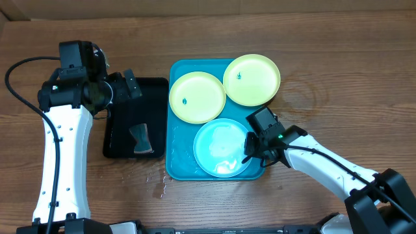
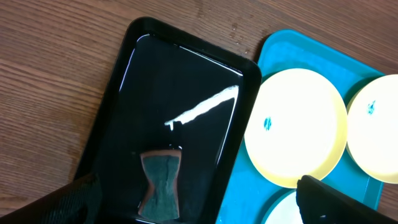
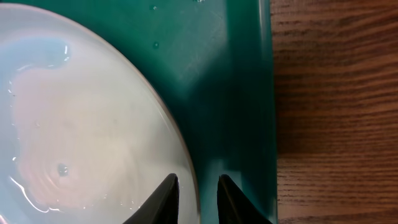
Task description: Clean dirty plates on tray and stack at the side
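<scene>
Looks like a robotics lab bench, not a real kitchen. Wood-grain table (image 1: pixel 325 58) w/ two white robot arms, left arm (image 1: pixel 62 156) & right arm (image 1: pixel 325 166), black cable (image 1: pixel 8 83) looping loose. Staged dish setup: turquoise tray (image 1: pixel 179 166) w/ plastic plates (image 1: pixel 197 97), black tray (image 1: pixel 117 140) w/ sponge (image 1: pixel 140 138).

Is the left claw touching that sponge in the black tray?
Apart. Overhead shows bare black tray between the left gripper and the sponge.
</scene>
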